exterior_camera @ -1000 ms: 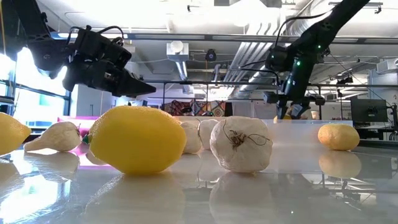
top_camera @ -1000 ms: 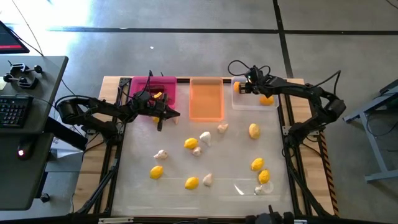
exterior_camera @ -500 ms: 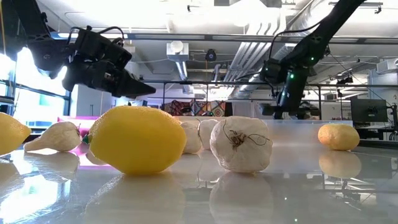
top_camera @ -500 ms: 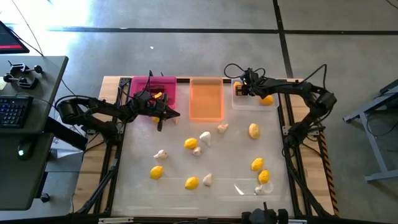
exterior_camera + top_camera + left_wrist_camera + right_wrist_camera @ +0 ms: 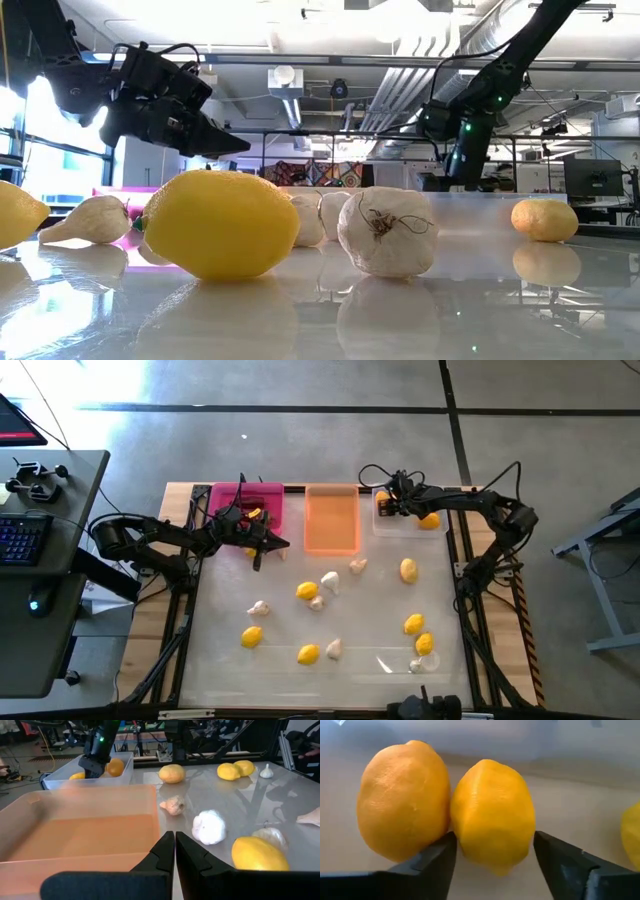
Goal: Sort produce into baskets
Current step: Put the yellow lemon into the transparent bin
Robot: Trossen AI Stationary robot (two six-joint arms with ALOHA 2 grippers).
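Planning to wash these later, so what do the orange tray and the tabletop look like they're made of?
The orange tray looks like translucent, matte plastic: its thin walls glow with light coming through them. The tabletop seems a smooth, glossy hard sheet, since lemons mirror in it; the exact material is unclear.

We see a glossy, smooth white surface [image 5: 480, 310] that mirrors the produce lying on it, framed at its edges by pale bare wood [image 5: 182, 500]. The lemons [image 5: 492, 815] have a finely dimpled, slightly waxy yellow rind. The garlic bulb [image 5: 387, 230] looks matt and papery, with dry rootlets on its skin. The orange basket [image 5: 75, 830] is translucent, smooth plastic; the clear whitish basket [image 5: 55, 779] is frosted plastic, and the magenta basket [image 5: 262, 495] looks like opaque plastic. The right claw [image 5: 495, 862] has matt, dark fingers [image 5: 432, 860] of plastic look, and so has the left claw [image 5: 175, 852].
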